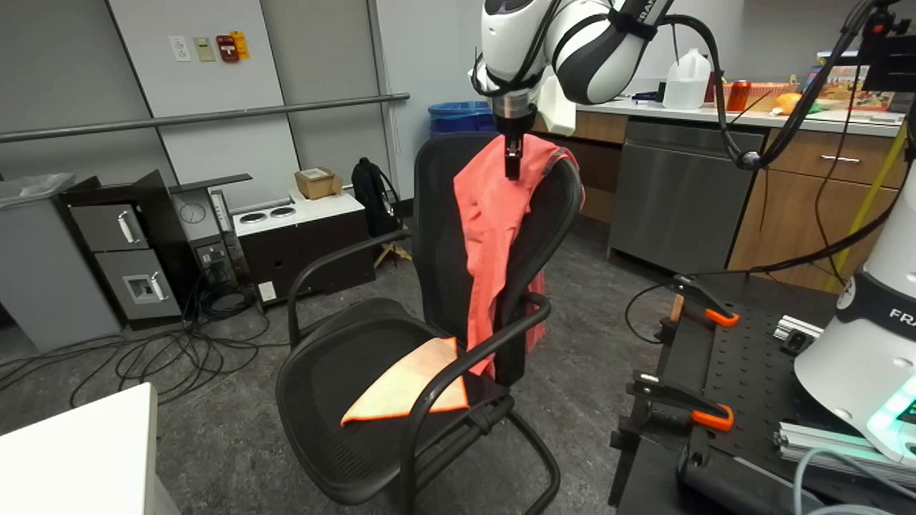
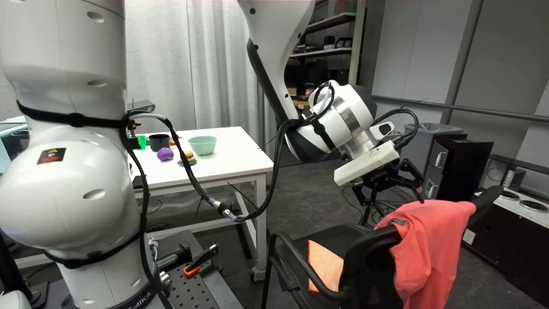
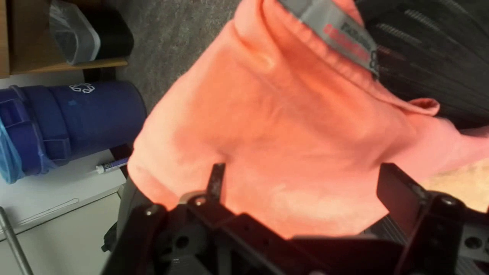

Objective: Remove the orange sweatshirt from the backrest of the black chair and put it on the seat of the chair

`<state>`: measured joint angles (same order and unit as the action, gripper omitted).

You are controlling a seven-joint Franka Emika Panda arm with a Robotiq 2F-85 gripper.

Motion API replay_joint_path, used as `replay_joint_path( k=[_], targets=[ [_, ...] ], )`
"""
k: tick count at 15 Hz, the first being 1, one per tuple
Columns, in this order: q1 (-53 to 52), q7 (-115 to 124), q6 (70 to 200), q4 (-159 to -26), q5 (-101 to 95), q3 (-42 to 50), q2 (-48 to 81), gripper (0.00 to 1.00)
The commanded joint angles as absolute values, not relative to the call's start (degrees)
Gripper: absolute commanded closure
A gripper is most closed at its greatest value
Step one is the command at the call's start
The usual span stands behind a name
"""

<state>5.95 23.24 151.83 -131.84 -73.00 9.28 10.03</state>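
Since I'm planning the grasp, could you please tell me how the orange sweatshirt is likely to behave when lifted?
The orange sweatshirt will probably be floppy, since it hangs in loose folds. It may drag against the backrest as it rises, because cloth hangs down on both sides. Being creased cloth, it should tolerate squeezing.

Gripper [image 2: 391,199] angled down, fingers [image 2: 361,197] spread apart. Just below it, coral sweatshirt [image 2: 429,246] draped over backrest [image 2: 381,238] of black chair [image 2: 359,260]; one fingertip [image 2: 418,192] at sweatshirt's top edge, contact unclear. Lower left of gripper in view, orange-edged cloth [image 2: 324,266] on chair's seat [image 2: 341,234]. Well left of gripper, white table [image 2: 238,155] bearing mint bowl [image 2: 202,146], black cup [image 2: 159,142], purple object [image 2: 165,154]. Beyond gripper to right, black cabinet [image 2: 468,167] and white-topped unit [image 2: 504,253] with round burners [image 2: 533,206].
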Motion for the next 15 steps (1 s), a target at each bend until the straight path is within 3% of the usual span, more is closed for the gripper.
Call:
replay_joint_path(
  k=[1,2,11,12,15],
  targets=[
    [6.1,28.7,151.0,-130.4,-79.8,10.8,12.1,0.25],
    [6.1,29.5,150.8,-130.6,-80.9,10.9,12.5,0.26],
    [5.0,35.6,150.9,-131.0,-84.1,11.0,12.1,0.95],
    [5.1,35.9,151.2,-131.2,-83.4,11.0,11.8,1.00],
    [4.9,38.7,152.1,-131.2,-83.6,10.6,10.6,1.00]
  ],
)
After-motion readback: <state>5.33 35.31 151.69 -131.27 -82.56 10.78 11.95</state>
